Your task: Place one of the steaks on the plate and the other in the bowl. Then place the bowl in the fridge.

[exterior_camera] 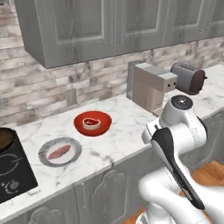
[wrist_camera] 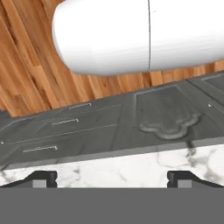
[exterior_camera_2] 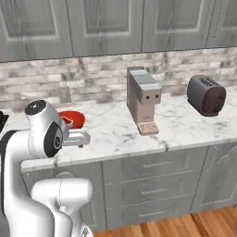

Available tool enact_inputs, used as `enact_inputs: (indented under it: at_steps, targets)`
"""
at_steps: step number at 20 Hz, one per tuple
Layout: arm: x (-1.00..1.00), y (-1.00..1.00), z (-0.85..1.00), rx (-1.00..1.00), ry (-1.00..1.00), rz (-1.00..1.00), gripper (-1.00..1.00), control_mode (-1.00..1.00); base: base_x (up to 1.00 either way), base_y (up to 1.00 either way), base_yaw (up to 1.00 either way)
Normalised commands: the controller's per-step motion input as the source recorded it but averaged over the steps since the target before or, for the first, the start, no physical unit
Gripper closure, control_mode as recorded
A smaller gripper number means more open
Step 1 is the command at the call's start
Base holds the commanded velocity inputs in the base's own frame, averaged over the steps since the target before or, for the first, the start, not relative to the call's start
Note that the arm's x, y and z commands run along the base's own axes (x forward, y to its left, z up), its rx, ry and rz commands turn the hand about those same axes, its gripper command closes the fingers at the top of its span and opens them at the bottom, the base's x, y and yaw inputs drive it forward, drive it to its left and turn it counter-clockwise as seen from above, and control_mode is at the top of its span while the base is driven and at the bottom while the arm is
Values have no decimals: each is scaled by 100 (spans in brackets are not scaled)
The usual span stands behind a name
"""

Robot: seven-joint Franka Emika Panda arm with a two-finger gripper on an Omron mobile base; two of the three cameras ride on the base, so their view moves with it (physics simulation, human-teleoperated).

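The red bowl is sitting on the marble counter with the rounder steak, the one with the pale fat rim, lying inside it. Just beside it, toward the stove, the grey plate is carrying the flat pink steak. Further along the counter a coffee machine and a dark toaster are standing near the brick wall. The gripper is looking out over the counter's edge at the cupboard fronts and wooden floor, its fingers spread wide and gripping nothing.
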Motion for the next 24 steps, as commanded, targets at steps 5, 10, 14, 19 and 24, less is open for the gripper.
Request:
enact_inputs:
  at_steps: [5,10,14,19,24]
  targets:
    - [0,0,0,0,0,0,-100,100,0,0,-48]
    - [0,0,0,0,0,0,-100,100,0,0,-50]
    - [0,0,0,0,0,0,-100,100,-5,0,-52]
    - [0,0,0,0,0,0,-100,100,-14,0,-53]
    - [0,0,0,0,0,0,-100,100,-23,0,-51]
